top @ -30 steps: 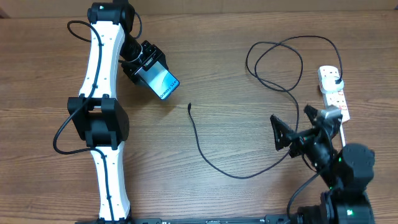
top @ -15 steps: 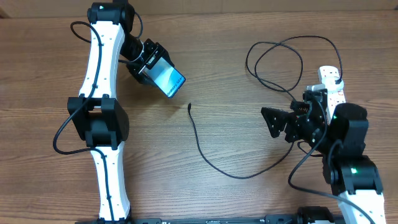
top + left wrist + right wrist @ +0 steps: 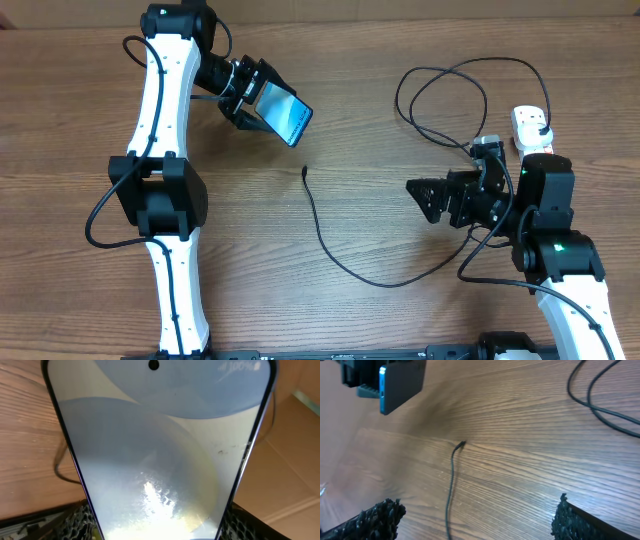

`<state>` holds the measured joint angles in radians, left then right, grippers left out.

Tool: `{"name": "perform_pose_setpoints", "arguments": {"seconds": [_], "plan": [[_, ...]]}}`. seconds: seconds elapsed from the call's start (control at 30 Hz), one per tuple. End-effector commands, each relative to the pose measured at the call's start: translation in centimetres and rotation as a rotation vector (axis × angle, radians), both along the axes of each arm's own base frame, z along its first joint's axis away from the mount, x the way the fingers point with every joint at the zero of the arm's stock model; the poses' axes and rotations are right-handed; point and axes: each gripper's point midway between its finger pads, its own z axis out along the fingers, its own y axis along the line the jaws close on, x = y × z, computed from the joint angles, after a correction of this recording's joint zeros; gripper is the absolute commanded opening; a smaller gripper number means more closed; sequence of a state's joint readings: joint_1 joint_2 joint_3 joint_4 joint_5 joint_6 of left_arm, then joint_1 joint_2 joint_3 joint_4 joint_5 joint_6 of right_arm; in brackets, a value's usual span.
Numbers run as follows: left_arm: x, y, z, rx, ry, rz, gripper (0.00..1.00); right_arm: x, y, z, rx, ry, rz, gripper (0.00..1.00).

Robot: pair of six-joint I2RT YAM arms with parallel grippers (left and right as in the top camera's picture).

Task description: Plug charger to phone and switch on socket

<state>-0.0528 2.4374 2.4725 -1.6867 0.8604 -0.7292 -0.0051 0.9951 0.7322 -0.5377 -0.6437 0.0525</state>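
My left gripper (image 3: 252, 100) is shut on the phone (image 3: 284, 114) and holds it tilted above the table at the upper left; its light-blue screen fills the left wrist view (image 3: 157, 445). The charger's black cable (image 3: 345, 262) lies on the table with its connector tip (image 3: 304, 170) free below the phone, and loops (image 3: 440, 100) at the upper right run to a black plug in the socket (image 3: 532, 128). My right gripper (image 3: 425, 198) is open and empty above the table, right of the tip. In the right wrist view the tip (image 3: 462, 444) lies ahead of the fingers and the phone (image 3: 400, 382) hangs at the upper left.
The white power strip is partly hidden behind my right arm at the right edge. The wooden table (image 3: 380, 320) spreads between the arms. A cardboard box (image 3: 295, 450) shows behind the phone in the left wrist view.
My left gripper has carried the phone up and to the right, tilting it. My right arm has swung left and forward, its open gripper now nearer the cable.
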Motion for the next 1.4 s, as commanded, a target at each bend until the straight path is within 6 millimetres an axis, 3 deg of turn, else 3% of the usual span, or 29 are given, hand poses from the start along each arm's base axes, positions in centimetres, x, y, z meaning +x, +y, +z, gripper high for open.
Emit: {"name": "perform_pose_setpoints", "arguments": {"seconds": [0.0, 0.1, 0.37, 0.6, 0.9, 1.37], "plan": [[-0.1, -1.8, 2.2, -0.144, -0.004, -0.004, 0.04, -0.3, 1.2, 1.9, 0.057, -0.034, 0.067, 1.00], [-0.1, -2.5, 3.5, -0.232, 0.023, 0.019, 0.04, -0.3, 1.4, 2.1, 0.068, -0.039, 0.076, 1.00], [0.0, -2.9, 4.1, -0.264, 0.110, 0.077, 0.04, 0.5, 1.2, 1.7, 0.215, 0.136, -0.080, 1.00], [0.0, -3.3, 5.1, -0.321, 0.147, 0.098, 0.04, 2.0, -1.1, -2.5, 0.248, 0.385, -0.367, 1.00], [0.0, -3.3, 5.2, -0.325, 0.184, 0.120, 0.04, 2.2, -1.4, -4.4, 0.230, 0.448, -0.394, 1.00], [0.0, -3.3, 5.1, -0.313, 0.215, 0.138, 0.04, 2.4, -1.4, -4.4, 0.232, 0.441, -0.393, 1.00]]}}
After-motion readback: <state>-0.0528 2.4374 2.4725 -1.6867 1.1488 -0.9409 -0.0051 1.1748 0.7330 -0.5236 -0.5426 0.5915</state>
